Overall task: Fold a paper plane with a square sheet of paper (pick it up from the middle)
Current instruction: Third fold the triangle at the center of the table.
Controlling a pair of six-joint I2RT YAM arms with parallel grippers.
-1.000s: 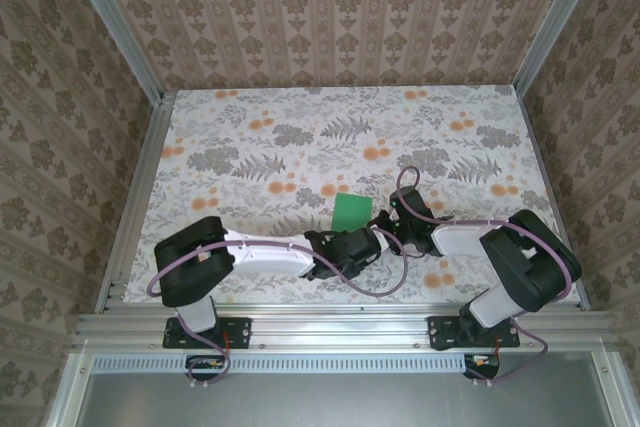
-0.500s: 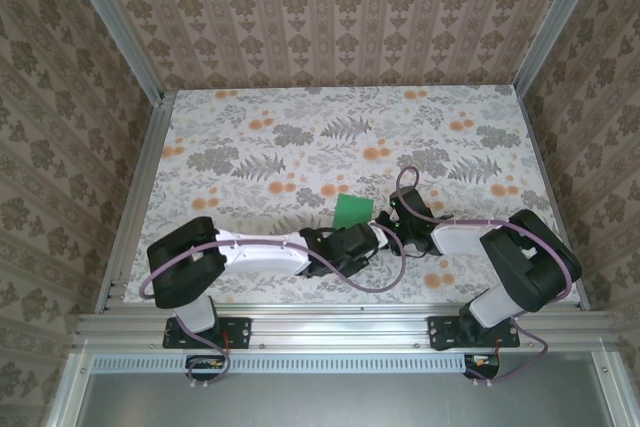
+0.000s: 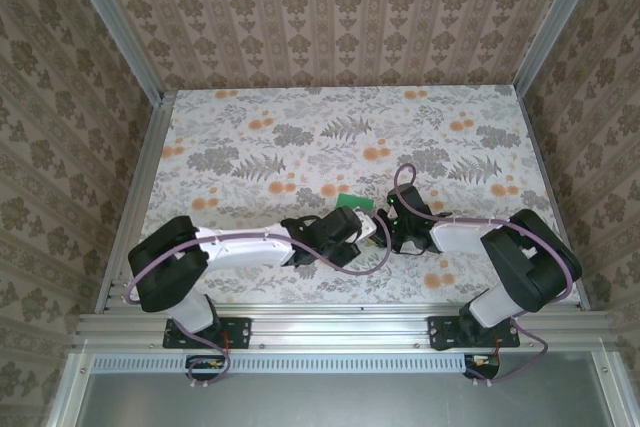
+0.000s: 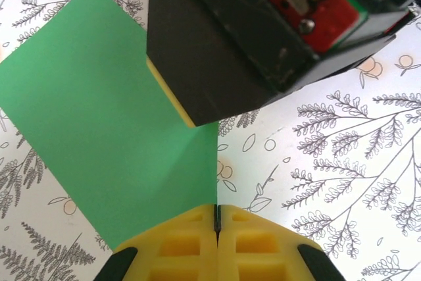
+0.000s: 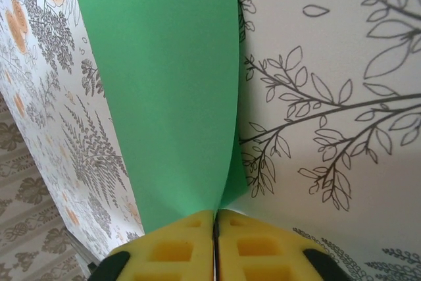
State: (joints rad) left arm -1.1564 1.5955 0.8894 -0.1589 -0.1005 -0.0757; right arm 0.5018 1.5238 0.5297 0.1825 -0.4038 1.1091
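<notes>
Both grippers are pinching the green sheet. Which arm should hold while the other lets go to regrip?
Left, probably. The left gripper is shut on the edge of the square sheet of paper, which spreads flat from it. At the right gripper the sheet curls.

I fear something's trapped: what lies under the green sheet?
Floral tabletop shows around the square sheet of paper; the patch directly beneath it is hidden.

The table (image 3: 250, 137) is white with gray leaves and orange flowers on it. Brown walls (image 3: 330, 17) with a flowery pattern stand around it. Shiny metal bars (image 3: 340, 325) run along its edges.
</notes>
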